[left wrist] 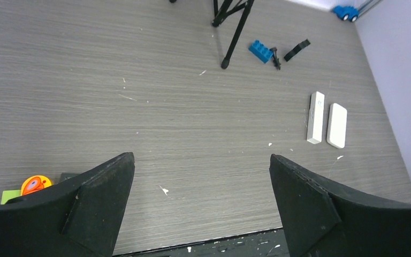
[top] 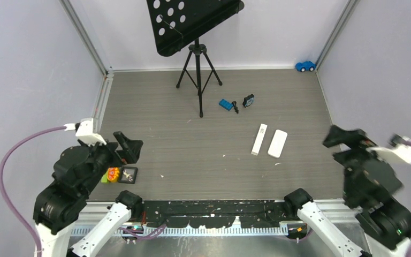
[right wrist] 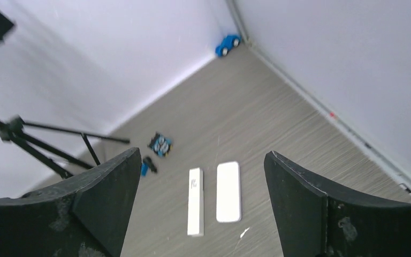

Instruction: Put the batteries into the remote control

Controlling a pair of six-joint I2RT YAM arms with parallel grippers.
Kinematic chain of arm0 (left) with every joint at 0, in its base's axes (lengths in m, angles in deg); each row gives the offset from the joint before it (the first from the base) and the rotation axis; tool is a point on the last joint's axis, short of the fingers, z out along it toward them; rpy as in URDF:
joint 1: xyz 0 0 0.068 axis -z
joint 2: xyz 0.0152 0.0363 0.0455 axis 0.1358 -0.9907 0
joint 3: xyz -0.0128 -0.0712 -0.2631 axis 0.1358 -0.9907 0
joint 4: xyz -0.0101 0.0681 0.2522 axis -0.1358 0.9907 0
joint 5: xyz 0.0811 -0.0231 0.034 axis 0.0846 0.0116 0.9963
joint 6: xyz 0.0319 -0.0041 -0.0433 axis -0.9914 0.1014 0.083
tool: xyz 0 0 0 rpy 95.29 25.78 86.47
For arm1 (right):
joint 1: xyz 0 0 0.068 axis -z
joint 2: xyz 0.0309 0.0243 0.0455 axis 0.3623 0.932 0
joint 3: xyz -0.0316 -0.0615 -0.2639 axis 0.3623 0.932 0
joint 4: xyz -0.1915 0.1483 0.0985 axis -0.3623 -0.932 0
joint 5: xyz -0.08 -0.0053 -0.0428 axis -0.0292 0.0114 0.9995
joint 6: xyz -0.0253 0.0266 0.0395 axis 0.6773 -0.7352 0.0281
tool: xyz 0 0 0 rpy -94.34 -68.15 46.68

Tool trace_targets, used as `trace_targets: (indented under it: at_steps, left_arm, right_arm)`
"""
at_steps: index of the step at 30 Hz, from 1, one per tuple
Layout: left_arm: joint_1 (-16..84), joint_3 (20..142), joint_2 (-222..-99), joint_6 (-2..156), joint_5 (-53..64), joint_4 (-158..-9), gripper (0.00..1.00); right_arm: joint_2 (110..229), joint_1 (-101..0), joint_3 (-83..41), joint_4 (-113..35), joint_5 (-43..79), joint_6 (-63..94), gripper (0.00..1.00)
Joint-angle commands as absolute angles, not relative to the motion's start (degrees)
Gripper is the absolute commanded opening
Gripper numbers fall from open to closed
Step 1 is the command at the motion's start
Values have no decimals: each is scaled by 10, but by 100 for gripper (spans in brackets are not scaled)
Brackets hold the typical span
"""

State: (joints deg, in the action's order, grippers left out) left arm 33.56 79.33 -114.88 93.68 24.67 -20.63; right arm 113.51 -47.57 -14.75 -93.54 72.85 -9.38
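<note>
Plainly, the left claw (left wrist: 199, 156) and the right claw (right wrist: 200, 151) both gape empty; the batteries (top: 128, 173) sit behind and slightly left of the remote control (top: 259, 138), and the remote control's long axis runs near-to-far on the worktop (top: 192, 134)

On the desk (top: 192, 144), a slim white plastic remote control (top: 259, 138) lies just left of a wider white plastic slab (top: 278, 143). Behind the remote, to its left, sit a small black-and-blue block (top: 248, 100) and a flat blue toy brick (top: 226, 104), with a black metal tripod stand (top: 198, 69) farther left.
</note>
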Motion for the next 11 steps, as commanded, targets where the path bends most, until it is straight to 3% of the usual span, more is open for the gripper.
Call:
trace_targets:
  at_steps: [1,11]
  left_arm:
    - [333,821,-1118,945,272,-187,100]
    - [333,854,-1105,949,296,-149,100]
  right_arm:
    - [1085,-474,-194,-963,813,-36,90]
    - [1048,-473,-221,-961,809,-18,90]
